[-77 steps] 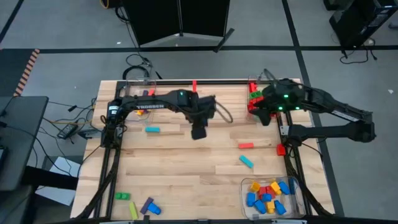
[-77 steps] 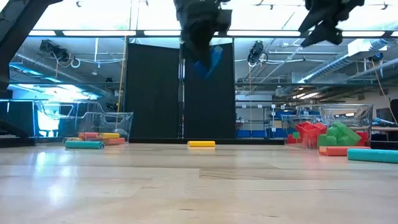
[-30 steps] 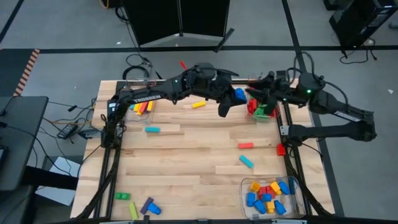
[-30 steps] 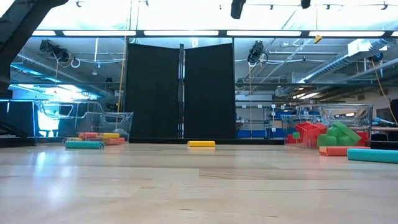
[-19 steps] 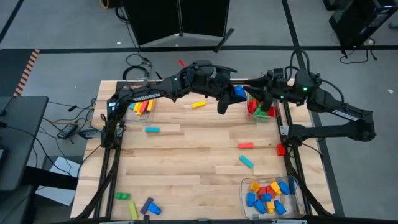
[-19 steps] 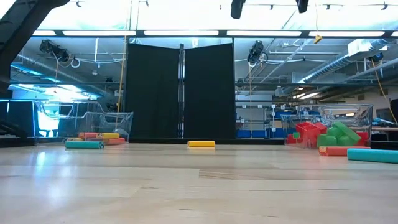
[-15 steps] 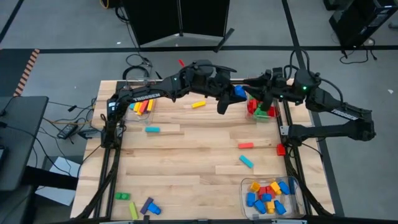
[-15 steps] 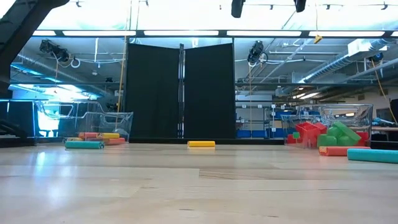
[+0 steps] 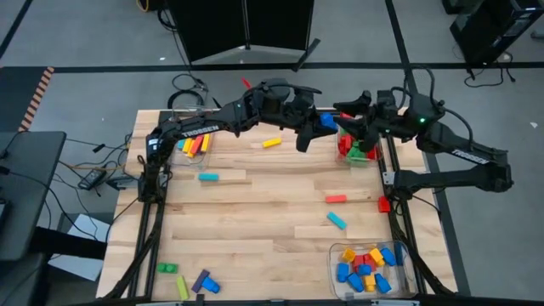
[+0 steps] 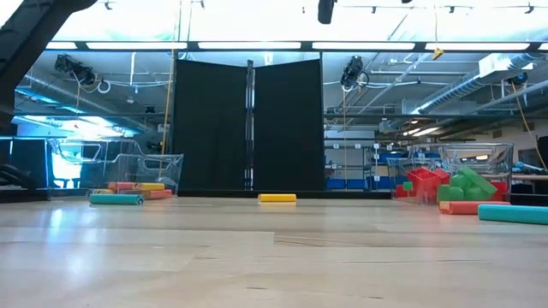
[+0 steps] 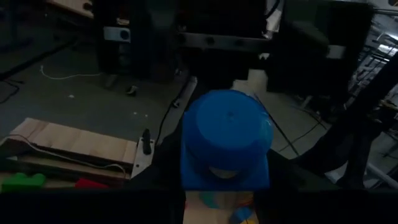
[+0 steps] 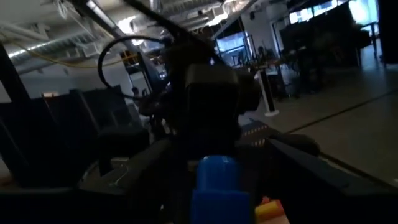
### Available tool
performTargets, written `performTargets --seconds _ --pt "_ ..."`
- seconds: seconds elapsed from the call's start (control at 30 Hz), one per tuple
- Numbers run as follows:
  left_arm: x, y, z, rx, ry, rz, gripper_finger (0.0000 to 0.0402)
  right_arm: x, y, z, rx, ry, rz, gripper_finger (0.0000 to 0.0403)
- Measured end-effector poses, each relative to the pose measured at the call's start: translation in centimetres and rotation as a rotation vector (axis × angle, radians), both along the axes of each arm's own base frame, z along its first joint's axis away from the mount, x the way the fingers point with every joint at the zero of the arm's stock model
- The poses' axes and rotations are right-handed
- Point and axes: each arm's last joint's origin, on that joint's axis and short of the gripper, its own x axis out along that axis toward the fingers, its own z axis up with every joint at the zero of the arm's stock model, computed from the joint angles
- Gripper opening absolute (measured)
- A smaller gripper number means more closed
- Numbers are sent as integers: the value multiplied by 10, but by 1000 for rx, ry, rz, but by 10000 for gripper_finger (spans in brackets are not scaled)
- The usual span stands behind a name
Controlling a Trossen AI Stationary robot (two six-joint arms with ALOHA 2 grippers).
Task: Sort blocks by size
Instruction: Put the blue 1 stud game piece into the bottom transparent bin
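Both arms are raised over the table's far edge, nr the clear bin [image 9: 357, 146] of red/green bricks. A blue brick [image 9: 326, 125] is clamped by the left gripper [image 9: 318, 127]. The right gripper [image 9: 343, 120], just beside it & facing it, is seen w/ fingers parted; handover judged next.

You are working in a robotics lab in an open industrial hall. The wooden bench [image 9: 255, 212] stands on grey carpet tiles, with loose cables [image 9: 102, 170] trailing off its left side. Beyond its far edge stands a black partition screen [image 10: 248, 128]. Overhead run strip lights [image 10: 257, 44], exposed ducts [image 10: 68, 85] and pipework, and shelving [image 10: 360, 167] lines the far wall.
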Motion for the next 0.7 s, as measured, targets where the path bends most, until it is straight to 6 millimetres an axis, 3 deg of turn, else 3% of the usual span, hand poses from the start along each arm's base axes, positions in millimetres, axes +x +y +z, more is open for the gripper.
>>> performTargets --seconds 0.13,0.33,0.7 --pt "0 -1 0 1 -4 -5 138 -1 0 -1 8 7 7 278" --pt "0 -1 4 -2 -38 -8 138 13 -2 -10 43 67 38 281" --pt "0 -2 4 -20 -35 -43 138 25 -2 -11 34 49 77 251"
